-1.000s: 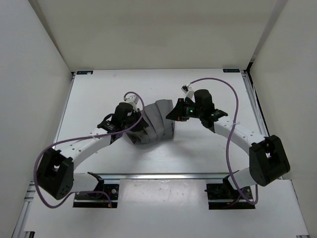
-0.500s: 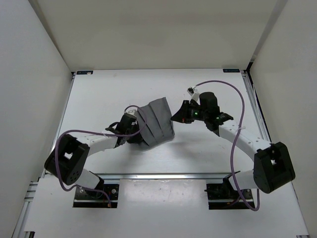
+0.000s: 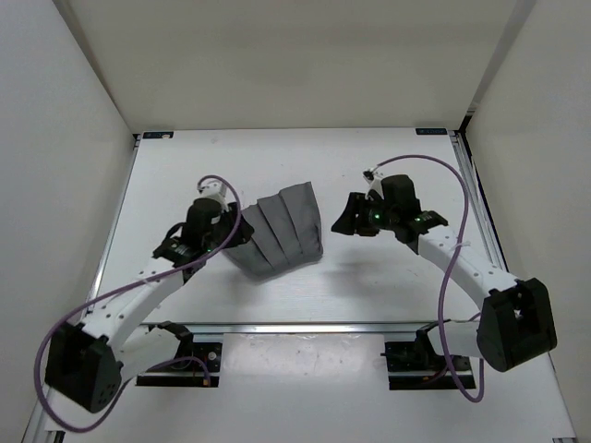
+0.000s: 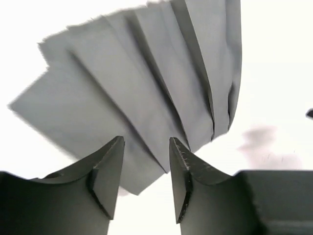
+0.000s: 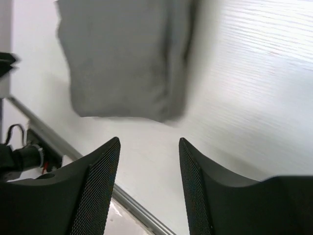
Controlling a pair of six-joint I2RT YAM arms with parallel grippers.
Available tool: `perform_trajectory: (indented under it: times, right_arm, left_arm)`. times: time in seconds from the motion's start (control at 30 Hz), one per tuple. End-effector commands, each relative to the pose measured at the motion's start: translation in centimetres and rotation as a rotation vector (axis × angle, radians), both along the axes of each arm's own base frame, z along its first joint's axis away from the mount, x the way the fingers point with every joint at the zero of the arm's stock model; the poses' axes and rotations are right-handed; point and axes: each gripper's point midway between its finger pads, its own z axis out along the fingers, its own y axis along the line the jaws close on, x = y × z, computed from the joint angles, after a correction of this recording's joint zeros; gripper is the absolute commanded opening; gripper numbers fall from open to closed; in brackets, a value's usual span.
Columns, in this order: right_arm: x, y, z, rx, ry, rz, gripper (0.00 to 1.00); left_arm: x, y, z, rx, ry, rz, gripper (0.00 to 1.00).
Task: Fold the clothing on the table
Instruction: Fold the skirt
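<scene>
The skirt looks folded, and nothing holds it.
It lies flat in the middle of the counter. The left fingers are just left of the skirt and the right fingers are near its right. Both are open and empty. Maybe one more fold is left. Nothing is in the way.

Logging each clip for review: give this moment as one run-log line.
skirt: folded, flat on table | left gripper: open, empty, at skirt's edge | right gripper: open, empty, clear of skirt

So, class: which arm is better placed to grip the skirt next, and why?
Probably the left: the left pincer, open, sits at the skirt's edge; the right pincer hangs apart over bare table.
</scene>
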Motion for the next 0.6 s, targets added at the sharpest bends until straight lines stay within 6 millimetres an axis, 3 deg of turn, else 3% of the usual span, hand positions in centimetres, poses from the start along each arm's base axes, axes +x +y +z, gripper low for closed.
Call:
perform_trajectory:
  times: [0.0, 0.17, 0.27, 0.37, 0.43, 0.57]
  right_arm:
    - [0.6, -4.4, 0.4, -0.118, -0.019, -0.105, 0.57]
    - [-1.9, -8.4, -2.4, -0.134, 0.080, -0.180, 0.57]
    - [-3.3, -10.1, -4.0, -0.160, 0.104, -0.228, 0.57]
    - [-4.2, -11.3, -5.2, -0.173, 0.132, -0.262, 0.57]
    - [-4.4, -12.0, -5.5, -0.174, 0.140, -0.279, 0.57]
    - [-4.6, -12.2, -6.1, -0.180, 0.144, -0.275, 0.56]
  left_arm:
    - [-1.5, 3.0, -1.3, 0.041, 0.062, 0.033, 0.51]
    - [-4.8, 4.5, -5.5, 0.113, 0.170, -0.001, 0.39]
    - [-6.6, 4.8, -7.5, 0.155, 0.215, -0.033, 0.40]
    - [-7.1, 3.9, -7.0, 0.133, 0.190, -0.075, 0.42]
    - [-6.6, 3.3, -5.4, 0.072, 0.137, -0.086, 0.42]
    - [-6.7, 4.4, -5.0, 0.018, 0.133, -0.061, 0.36]
